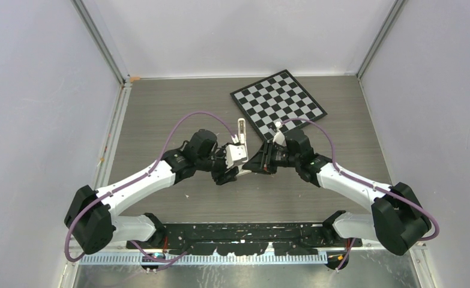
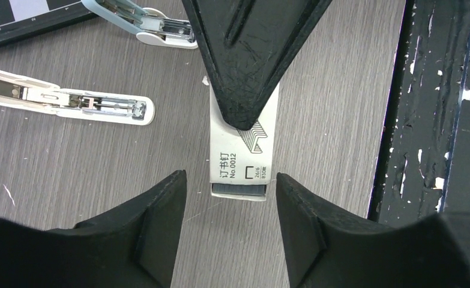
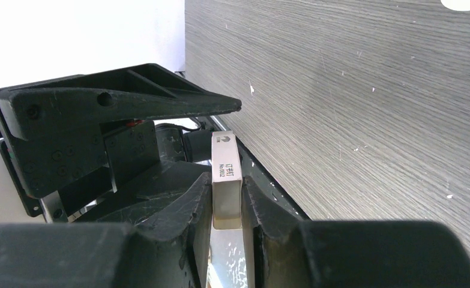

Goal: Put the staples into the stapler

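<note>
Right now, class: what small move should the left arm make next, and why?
Probably close the left gripper on the grey staples poking from the staple box the right gripper clamps; the open jaws flank that end.

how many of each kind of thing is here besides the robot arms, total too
checkerboard: 1
staple box: 1
stapler pieces: 2, one white, one partly pale blue
total: 4
</note>
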{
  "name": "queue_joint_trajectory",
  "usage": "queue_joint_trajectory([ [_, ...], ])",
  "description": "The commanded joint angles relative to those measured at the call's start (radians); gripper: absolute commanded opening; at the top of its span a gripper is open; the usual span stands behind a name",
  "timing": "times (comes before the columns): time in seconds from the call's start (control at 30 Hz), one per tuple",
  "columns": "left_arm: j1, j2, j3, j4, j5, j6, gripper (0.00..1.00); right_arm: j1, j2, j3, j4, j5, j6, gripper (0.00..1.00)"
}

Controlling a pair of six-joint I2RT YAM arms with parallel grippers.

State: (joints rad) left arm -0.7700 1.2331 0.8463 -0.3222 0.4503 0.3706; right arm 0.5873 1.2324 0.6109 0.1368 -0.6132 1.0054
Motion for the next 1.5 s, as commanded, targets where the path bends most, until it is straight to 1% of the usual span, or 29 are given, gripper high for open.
queue_joint_trajectory([
  [0.0,0.005,0.002,-0.004,0.049,0.031,-0.002,0.56,-0.001,-0.013,0.004,0.069,-0.014,0.02,0.28],
  [0.23,0.005,-0.004,-0.015,0.063,0.033,-0.006,0.47,-0.001,-0.016,0.001,0.072,-0.01,0.022,0.28],
  [0.5,0.004,-0.014,-0.026,0.074,0.027,-0.004,0.45,0.0,-0.019,-0.005,0.07,-0.004,0.025,0.28],
  [0.67,0.005,-0.024,-0.035,0.081,0.021,-0.005,0.4,-0.001,-0.022,-0.005,0.064,0.002,0.025,0.28],
  [0.77,0.005,-0.03,-0.04,0.082,0.018,0.0,0.35,-0.001,-0.026,-0.007,0.062,0.009,0.025,0.29],
  [0.97,0.005,-0.043,-0.048,0.083,0.008,0.008,0.29,-0.001,-0.022,-0.001,0.043,0.013,0.011,0.29],
  [1.13,0.005,-0.046,-0.046,0.069,-0.014,0.021,0.29,-0.001,-0.021,0.0,0.037,0.011,0.006,0.29],
  [1.3,0.005,-0.052,-0.052,0.069,-0.026,0.023,0.32,-0.002,-0.021,0.012,0.018,0.009,-0.006,0.29],
  [1.47,0.005,-0.062,-0.059,0.068,-0.03,0.027,0.33,-0.002,-0.023,0.009,0.017,0.012,-0.008,0.29],
])
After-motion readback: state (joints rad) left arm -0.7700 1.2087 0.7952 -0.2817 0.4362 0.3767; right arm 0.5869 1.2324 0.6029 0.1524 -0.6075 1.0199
